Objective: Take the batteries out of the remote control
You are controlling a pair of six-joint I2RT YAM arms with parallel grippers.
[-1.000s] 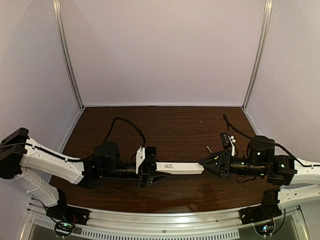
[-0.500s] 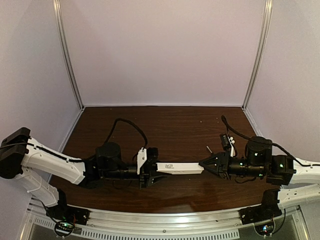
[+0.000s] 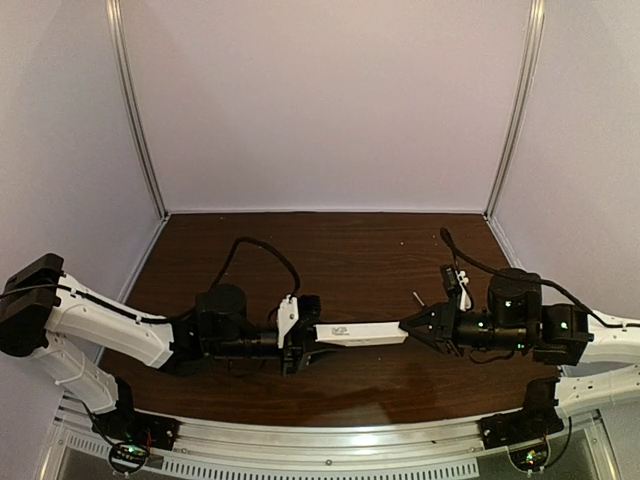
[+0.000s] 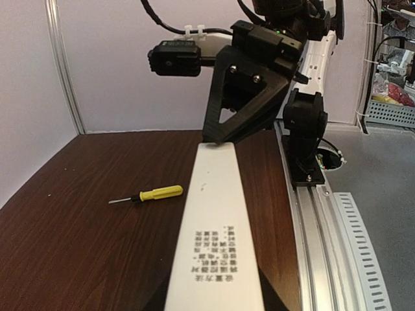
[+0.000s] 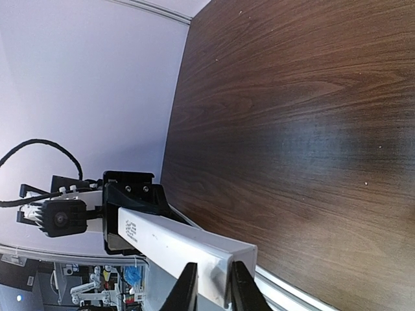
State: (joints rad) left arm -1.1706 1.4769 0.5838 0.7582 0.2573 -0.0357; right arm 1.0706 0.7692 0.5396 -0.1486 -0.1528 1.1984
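The left gripper (image 3: 305,338) and right gripper (image 3: 412,328) each clamp 1 end of the remote control (image 3: 362,334), held level above the table (image 3: 340,250) toward its near edge: light, stiff, likely slick plastic, best pinched at its ends.

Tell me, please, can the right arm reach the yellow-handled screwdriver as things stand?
Probably not yet: the right tool is shut on the remote control, shared with the left tool. The screwdriver lies uncovered on the table, so letting go first should suffice.

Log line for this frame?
left gripper: shut on remote control | right gripper: shut on other end | batteries: not visible | screwdriver: on table
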